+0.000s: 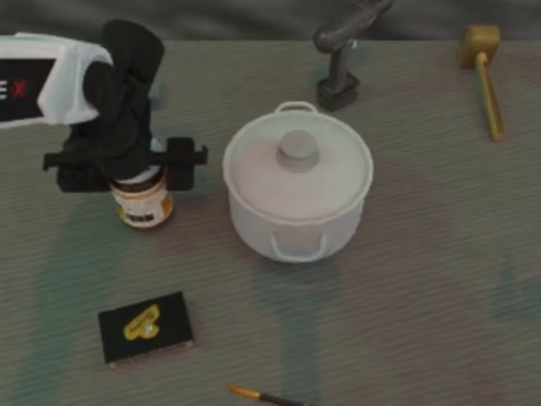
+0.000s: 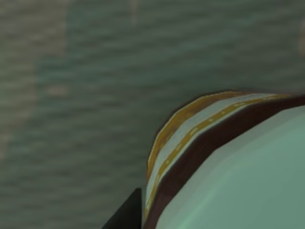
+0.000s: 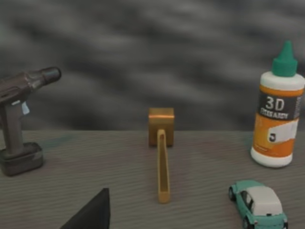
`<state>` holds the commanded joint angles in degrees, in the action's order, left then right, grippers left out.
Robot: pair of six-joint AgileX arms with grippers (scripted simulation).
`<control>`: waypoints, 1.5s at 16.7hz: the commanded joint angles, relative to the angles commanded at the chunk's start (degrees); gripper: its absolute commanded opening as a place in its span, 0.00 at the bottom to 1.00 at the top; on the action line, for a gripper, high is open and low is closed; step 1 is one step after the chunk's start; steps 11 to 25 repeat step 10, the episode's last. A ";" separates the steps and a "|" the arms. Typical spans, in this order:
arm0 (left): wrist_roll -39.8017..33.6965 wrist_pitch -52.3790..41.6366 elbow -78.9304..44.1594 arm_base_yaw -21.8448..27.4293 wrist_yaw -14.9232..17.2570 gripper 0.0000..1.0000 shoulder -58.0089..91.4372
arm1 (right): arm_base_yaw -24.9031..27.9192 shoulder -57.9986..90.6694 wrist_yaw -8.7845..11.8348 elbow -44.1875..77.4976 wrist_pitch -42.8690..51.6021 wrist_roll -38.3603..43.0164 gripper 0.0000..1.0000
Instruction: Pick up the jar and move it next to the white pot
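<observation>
Grey ribbed counter [image 1: 439, 254] holds everything. Left pincer [image 1: 127, 165] sits right over jar [image 1: 142, 203], on left side of counter; cannot tell if its fingers squeeze jar. Jar stands upright, near white pot [image 1: 297, 186] but not touching. Jar fills lower right of left wrist view [image 2: 228, 157]. Drill [image 1: 342, 51] and wooden hammer [image 1: 483, 72] lie at back. Right pincer out of sight.
</observation>
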<state>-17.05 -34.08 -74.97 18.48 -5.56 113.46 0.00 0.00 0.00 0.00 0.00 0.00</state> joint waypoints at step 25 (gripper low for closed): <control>0.00 0.00 0.00 0.00 0.00 1.00 0.00 | 0.00 0.00 0.00 0.00 0.00 0.00 1.00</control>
